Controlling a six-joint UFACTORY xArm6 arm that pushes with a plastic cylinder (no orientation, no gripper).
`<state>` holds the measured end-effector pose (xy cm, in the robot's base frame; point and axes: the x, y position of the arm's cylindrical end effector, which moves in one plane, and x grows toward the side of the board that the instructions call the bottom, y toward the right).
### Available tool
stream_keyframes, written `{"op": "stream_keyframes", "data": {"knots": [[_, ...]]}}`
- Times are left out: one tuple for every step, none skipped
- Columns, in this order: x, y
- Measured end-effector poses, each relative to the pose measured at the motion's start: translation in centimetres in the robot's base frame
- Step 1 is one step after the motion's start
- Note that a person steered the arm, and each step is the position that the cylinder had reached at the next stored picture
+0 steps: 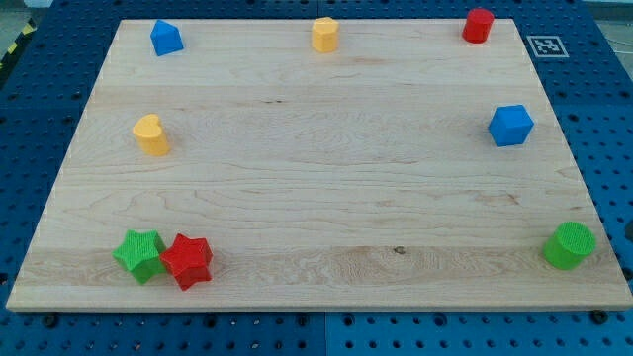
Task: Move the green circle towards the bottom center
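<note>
The green circle (569, 244) is a short green cylinder standing near the bottom right corner of the wooden board (326, 168), close to the board's right edge. My tip does not show in the camera view, and no part of the rod is visible, so its place relative to the blocks cannot be told.
A green star (139, 254) touches a red star (187, 260) at the bottom left. A yellow heart block (151, 135) is at the left. A blue block (165, 38), a yellow block (324, 34) and a red block (478, 25) line the top. A blue cube (510, 125) is at the right.
</note>
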<state>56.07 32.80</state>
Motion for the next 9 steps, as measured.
{"op": "stream_keyframes", "data": {"knots": [[0.0,-0.5],[0.0,-3.2],[0.2,-3.3],[0.3,-6.6],[0.3,-9.7],[0.3,-9.9],[0.3,-8.6],[0.5,-7.0],[0.9,-7.1]]}}
